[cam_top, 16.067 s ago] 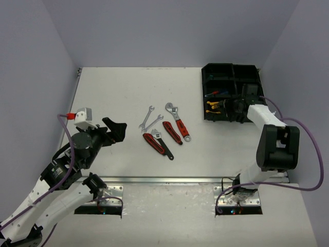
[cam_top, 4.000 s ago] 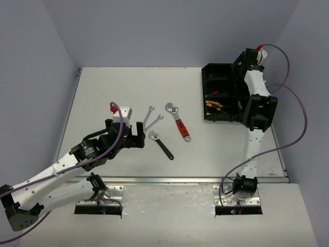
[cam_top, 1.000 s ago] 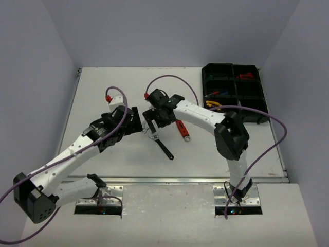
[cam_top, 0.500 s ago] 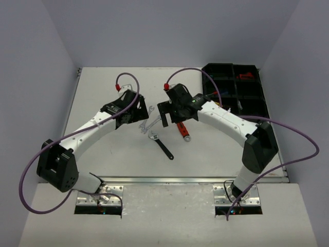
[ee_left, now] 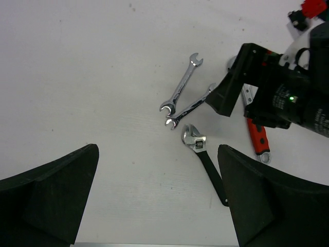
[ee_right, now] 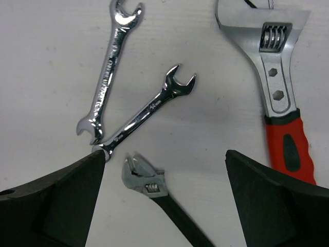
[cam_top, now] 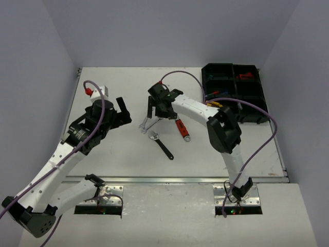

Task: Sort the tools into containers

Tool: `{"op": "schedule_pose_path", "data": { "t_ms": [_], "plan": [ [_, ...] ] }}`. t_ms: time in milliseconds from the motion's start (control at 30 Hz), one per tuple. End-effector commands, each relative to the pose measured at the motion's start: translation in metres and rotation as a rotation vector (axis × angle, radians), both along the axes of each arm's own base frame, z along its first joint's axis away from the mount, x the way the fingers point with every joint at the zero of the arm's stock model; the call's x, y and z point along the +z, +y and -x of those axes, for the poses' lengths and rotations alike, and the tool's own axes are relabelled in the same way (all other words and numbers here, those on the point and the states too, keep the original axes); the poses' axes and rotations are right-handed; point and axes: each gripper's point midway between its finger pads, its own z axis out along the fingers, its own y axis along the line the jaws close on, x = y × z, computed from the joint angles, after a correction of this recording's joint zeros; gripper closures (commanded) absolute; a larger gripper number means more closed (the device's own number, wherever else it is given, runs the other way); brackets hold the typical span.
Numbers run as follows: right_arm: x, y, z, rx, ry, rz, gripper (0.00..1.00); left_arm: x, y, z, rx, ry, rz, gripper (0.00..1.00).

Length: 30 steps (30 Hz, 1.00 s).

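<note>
Starting at the left, we see the left jaws spread wide and holding nothing, raised over the bare tabletop (cam_top: 247,149). Near the middle, two silver wrenches (cam_top: 146,123) lie close together. Their long axes slant from near-left to far-right, and their near ends almost meet. The right jaws sit just over them, also wide open and empty. Slightly nearer lies the black-handled adjustable wrench (cam_top: 161,144), head far-left, handle pointing near-right. The red-handled adjustable wrench (cam_top: 181,128) runs roughly parallel, its head under the right arm (cam_top: 195,109). Far right stands the organiser tray (cam_top: 234,69), with a red tool (cam_top: 244,76) in its far-right compartment.
</note>
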Motion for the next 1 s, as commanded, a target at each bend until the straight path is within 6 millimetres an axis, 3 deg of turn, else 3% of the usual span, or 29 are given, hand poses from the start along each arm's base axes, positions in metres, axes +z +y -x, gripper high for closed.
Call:
{"op": "schedule_pose_path", "data": {
  "t_ms": [0, 167, 333, 533, 733, 833, 967],
  "plan": [
    [-0.007, 0.013, -0.007, -0.158, -0.044, 0.008, 0.01, 0.017, 0.012, 0.019, -0.047, -0.06, -0.033, 0.0],
    [-0.025, 0.026, -0.02, -0.203, -0.089, 0.056, 0.01, 0.0, 0.021, 0.026, -0.036, -0.053, -0.073, 0.0],
    [-0.046, 0.022, -0.026, -0.257, -0.093, 0.101, 0.04, -0.005, 0.008, 0.026, -0.09, -0.095, -0.007, 0.0],
    [-0.065, 0.012, -0.018, -0.311, -0.075, 0.152, 0.13, -0.009, 0.003, 0.024, -0.105, -0.101, 0.006, 0.0],
    [-0.077, 0.008, -0.009, -0.358, -0.061, 0.161, 0.3, 0.0, 0.004, 0.029, -0.111, -0.147, 0.03, 0.0],
    [-0.088, 0.012, -0.009, -0.365, -0.039, 0.154, 0.53, 0.005, 0.003, 0.033, -0.115, -0.173, 0.042, 0.0],
    [-0.098, 0.022, -0.005, -0.396, 0.002, 0.109, 0.57, 0.008, 0.001, 0.036, -0.126, -0.186, 0.049, 0.0]
  ]
}}
